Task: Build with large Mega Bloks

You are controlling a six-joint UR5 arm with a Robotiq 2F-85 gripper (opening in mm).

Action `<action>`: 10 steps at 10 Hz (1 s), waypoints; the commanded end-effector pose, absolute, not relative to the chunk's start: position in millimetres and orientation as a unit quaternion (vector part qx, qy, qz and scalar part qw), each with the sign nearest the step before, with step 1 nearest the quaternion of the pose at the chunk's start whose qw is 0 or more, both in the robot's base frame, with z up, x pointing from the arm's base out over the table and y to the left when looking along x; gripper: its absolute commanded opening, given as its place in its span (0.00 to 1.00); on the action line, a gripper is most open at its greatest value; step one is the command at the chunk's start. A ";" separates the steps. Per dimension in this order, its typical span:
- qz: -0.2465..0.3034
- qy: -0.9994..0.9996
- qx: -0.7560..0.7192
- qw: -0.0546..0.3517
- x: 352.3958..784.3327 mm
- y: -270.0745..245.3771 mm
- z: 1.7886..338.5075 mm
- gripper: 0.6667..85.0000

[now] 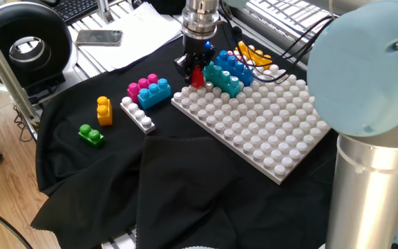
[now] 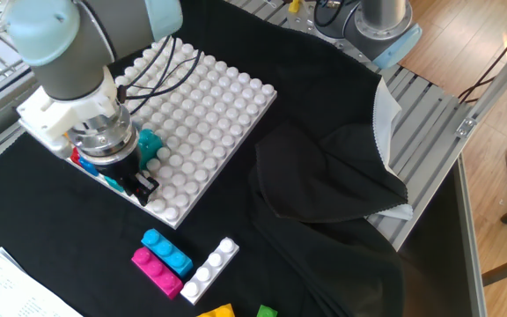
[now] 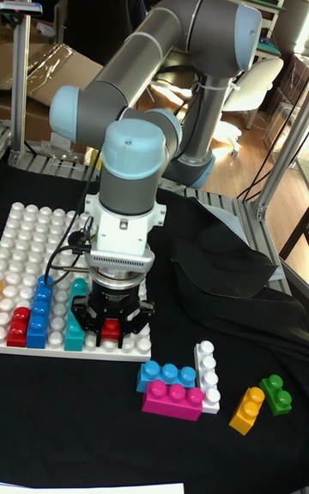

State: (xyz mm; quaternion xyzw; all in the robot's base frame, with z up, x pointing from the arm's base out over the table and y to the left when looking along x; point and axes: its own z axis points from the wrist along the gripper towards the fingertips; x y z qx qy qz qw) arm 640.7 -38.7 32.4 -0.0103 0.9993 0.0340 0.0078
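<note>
A: The jaws are closing on a small red brick (image 3: 110, 328); the gripper (image 3: 110, 322) is holding it low centre of the tall view, at the near edge row of the white studded board (image 3: 26, 228); the brick is hanging just right of the teal brick (image 3: 74, 319) already seated there.

B: Noting the risk; I cannot tell whether the red brick is sitting square over the studs or straddling the board's edge; if it is straddling, it is likely tipping off onto the black cloth (image 1: 185, 187) when pressed.

A: Agreed; in one fixed view the red brick (image 1: 197, 76) is crowding the teal brick (image 1: 221, 77), upper centre of the frame; a finger may be catching that neighbour on the way down and prying it loose; the blue brick (image 1: 235, 65) behind it could follow.

B: Also the cable looping across the board near the yellow-orange brick (image 1: 253, 54), upper right; it may be snagging as the wrist moves.

A: Loose stock is lying well apart; pink and blue pair (image 1: 148, 90), white strip (image 1: 137, 114), yellow-orange brick (image 1: 103, 110), green brick (image 1: 91, 134), all left of centre; no collision risk from those.

B: The board is resting on cloth; a hard press may be shifting it.
</note>
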 end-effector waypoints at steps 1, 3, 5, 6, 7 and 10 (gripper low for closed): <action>0.030 0.999 -0.018 -0.004 640.6 -48.6 49.0 0.02; 0.033 0.999 0.002 -0.015 645.3 -47.5 71.5 0.02; 0.033 0.999 0.007 0.007 654.6 -42.3 63.9 0.02; 0.034 0.999 0.009 0.010 656.8 -41.9 63.5 0.02; 0.032 0.999 0.011 0.013 658.5 -42.8 63.4 0.02; 0.022 0.999 0.015 0.027 669.0 -47.8 60.9 0.02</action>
